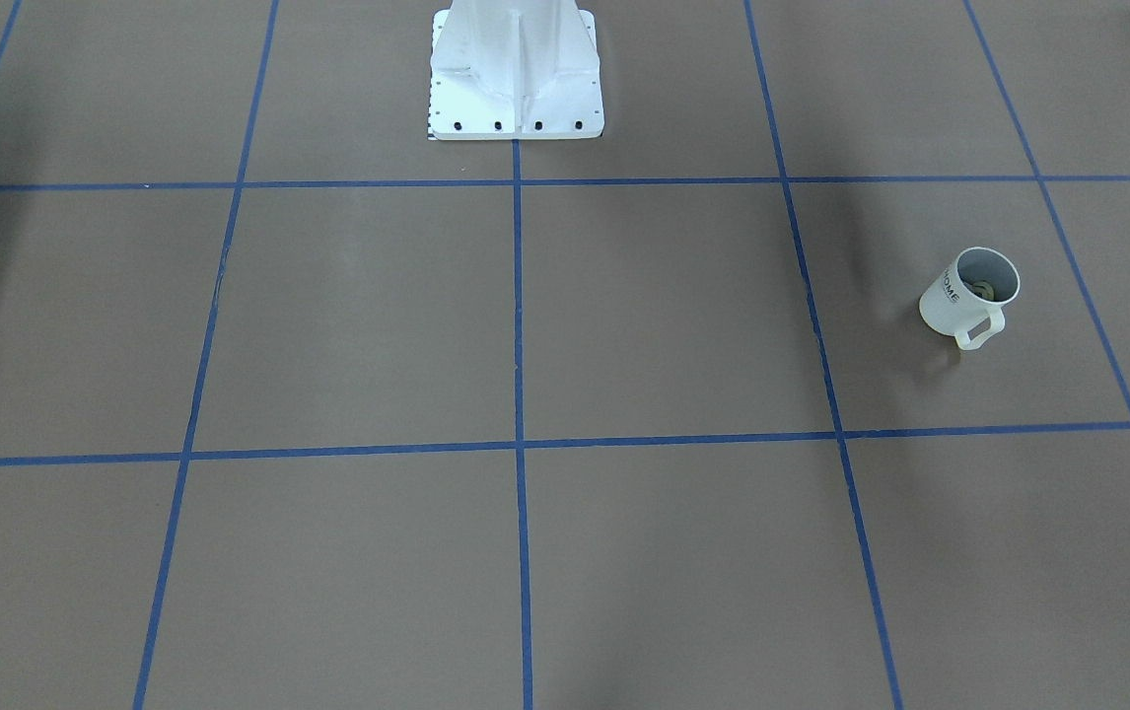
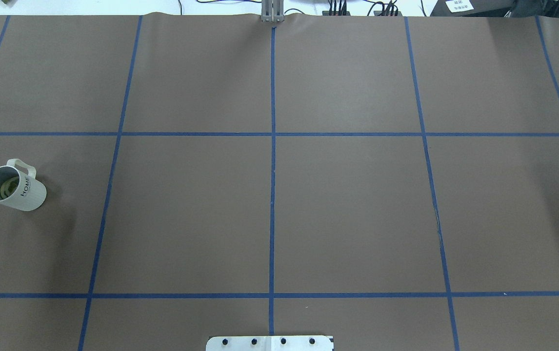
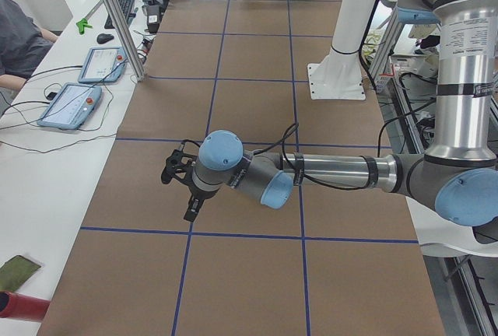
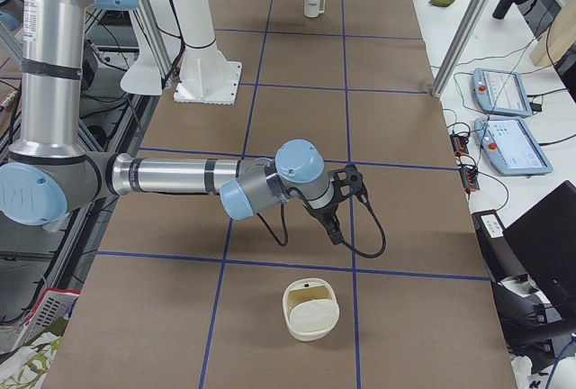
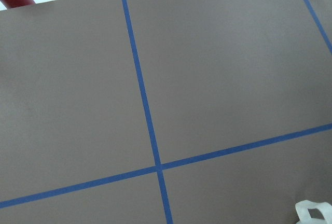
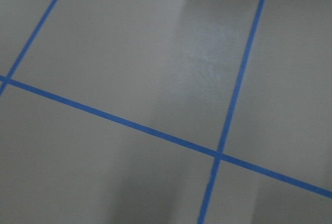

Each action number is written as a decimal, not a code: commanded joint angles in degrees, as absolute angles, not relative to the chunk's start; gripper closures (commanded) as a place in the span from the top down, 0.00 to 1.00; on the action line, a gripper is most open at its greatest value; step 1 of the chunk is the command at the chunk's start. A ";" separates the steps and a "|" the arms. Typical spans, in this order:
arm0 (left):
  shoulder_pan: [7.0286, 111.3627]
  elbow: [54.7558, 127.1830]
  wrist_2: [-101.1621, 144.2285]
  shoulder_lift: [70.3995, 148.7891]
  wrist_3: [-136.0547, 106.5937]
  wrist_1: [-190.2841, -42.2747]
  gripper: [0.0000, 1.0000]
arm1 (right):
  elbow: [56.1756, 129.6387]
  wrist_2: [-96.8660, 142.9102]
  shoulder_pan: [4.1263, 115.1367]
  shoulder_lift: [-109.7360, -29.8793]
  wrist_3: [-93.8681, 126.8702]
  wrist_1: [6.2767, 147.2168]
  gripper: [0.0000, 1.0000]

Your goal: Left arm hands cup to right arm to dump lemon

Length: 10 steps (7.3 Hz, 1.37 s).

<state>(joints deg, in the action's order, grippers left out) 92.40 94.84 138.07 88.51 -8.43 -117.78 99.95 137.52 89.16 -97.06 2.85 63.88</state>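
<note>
Far out on the robot's left, the cup (image 2: 16, 188) holds the lemon (image 2: 8, 187), partly hidden by its wall. Whether the left gripper (image 3: 180, 189) or the right gripper (image 4: 346, 204) is parted cannot be told.

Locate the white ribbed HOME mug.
The white ribbed mug sits far left in the overhead view, the robot's left side, in the middle row of blue-taped squares.

Robot lab: tape-gridded table (image 2: 357, 209), teach pendants (image 4: 513, 144) alongside.
</note>
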 commanded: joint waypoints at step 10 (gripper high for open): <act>70.17 95.19 129.75 84.99 -46.64 -134.21 1.00 | 109.25 125.86 64.42 -93.78 35.77 57.92 1.00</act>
